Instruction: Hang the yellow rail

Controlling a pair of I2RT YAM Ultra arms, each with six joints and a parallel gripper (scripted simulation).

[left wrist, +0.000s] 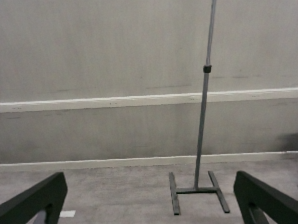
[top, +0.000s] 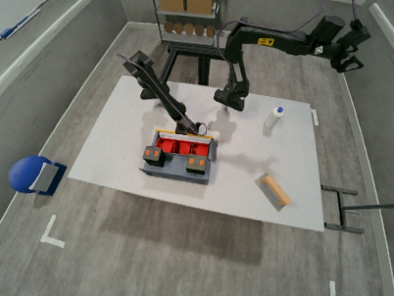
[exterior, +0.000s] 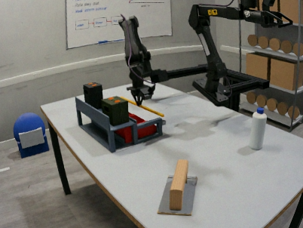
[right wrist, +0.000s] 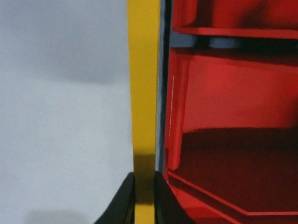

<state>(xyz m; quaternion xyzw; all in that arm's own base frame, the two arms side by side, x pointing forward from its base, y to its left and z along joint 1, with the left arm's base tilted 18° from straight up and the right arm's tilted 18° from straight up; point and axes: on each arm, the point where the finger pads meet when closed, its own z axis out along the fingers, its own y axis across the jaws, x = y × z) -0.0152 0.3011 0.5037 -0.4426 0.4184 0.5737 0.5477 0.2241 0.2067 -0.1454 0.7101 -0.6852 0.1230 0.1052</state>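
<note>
While the yellow rail [top: 167, 131] [exterior: 151, 109] [right wrist: 144, 90] is grasped by the right tool [top: 190, 132] [exterior: 139, 104] [right wrist: 144, 180] at the far side of the bins [top: 183, 148] [exterior: 128, 133] [right wrist: 235, 95], seating cannot be confirmed; release remains. The left tool [top: 351, 65] [exterior: 289, 21] [left wrist: 150, 179], far right, is opened.

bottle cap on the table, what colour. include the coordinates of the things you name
The bottle's cap [top: 280, 109] [exterior: 260, 110] is blue, clearest in the exterior view.

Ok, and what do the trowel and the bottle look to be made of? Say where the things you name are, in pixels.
Trowel [top: 277, 190] [exterior: 179, 185]: handle apparently bare wood, given its tan, grained look; plate likely metal, being thin, flat and grey.

Bottle [top: 272, 119] [exterior: 258, 130]: probably plastic, smooth white body with a blue cap; coated metal isn't ruled out.
</note>
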